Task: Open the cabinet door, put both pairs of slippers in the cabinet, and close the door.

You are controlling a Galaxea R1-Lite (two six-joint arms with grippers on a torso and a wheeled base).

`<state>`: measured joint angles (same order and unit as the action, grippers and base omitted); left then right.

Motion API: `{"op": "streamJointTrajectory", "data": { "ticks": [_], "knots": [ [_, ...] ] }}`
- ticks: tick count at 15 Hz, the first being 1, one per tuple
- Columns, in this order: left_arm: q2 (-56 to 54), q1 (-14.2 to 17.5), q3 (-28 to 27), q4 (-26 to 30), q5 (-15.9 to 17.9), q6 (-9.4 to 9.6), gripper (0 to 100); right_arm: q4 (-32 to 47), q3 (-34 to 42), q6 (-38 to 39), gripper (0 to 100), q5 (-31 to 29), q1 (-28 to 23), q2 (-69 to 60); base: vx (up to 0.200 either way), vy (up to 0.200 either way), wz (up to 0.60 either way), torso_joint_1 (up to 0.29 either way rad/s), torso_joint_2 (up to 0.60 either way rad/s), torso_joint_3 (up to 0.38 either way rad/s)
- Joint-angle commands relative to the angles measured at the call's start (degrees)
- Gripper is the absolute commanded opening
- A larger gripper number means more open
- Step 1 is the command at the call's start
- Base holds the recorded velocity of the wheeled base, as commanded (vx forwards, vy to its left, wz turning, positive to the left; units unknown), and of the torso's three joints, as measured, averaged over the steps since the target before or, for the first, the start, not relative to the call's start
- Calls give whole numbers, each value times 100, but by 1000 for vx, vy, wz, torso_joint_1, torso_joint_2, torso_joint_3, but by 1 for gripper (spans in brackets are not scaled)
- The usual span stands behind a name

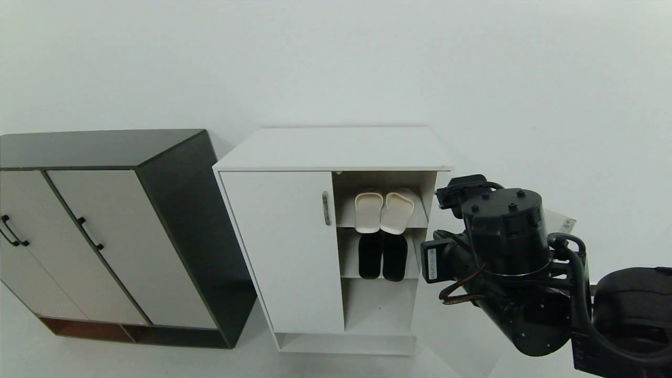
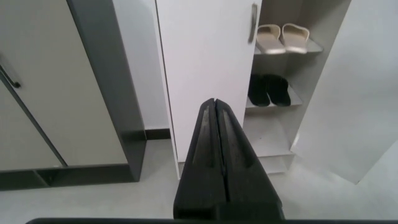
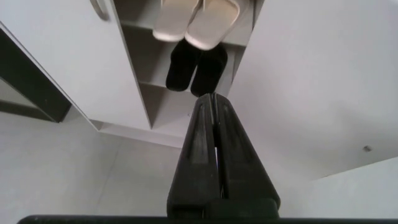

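**A:** Where are the slippers?

**B:** Both pairs are inside the cabinet (image 1: 336, 149). The white slippers (image 1: 387, 211) sit on the upper shelf and the black slippers (image 1: 382, 256) on the shelf below. I judge only the closing is left.

**A:** And the door?

**B:** The right door (image 3: 311, 93) stands swung open, near my right end effector (image 3: 215, 98), whose fingers are pressed together on nothing. The left end effector (image 2: 214, 102) is also together and empty, facing the shut left door (image 1: 283, 247).

**A:** Your plan?

**B:** I'd lay the joined fingers flat on the open door's outer face near its free edge. Then I'd push slowly along its arc and ease off before it bangs.
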<state>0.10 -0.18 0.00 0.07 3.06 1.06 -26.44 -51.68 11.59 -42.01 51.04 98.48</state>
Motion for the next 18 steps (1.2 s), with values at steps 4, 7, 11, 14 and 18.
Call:
{"op": "streamJointTrajectory", "data": {
  "ticks": [4,7,11,14,18],
  "knots": [
    [-1,1,0,-7,-7,-9,0,-10,8,1,0,0,2,-13,0,0,0,218,-532,-312],
    [-1,1,0,-7,-7,-9,0,-10,26,10,0,0,2,5,0,0,0,237,-553,-321],
    [-1,1,0,1,-7,-9,0,-10,44,10,0,0,2,14,0,0,0,267,-590,-332],
    [-1,1,0,1,-7,-9,0,-10,52,10,0,0,2,31,0,0,0,217,-483,-266],
    [-1,1,0,-7,-7,-9,0,-10,105,-34,0,0,2,31,0,0,0,136,-297,-160]
  ]
}}
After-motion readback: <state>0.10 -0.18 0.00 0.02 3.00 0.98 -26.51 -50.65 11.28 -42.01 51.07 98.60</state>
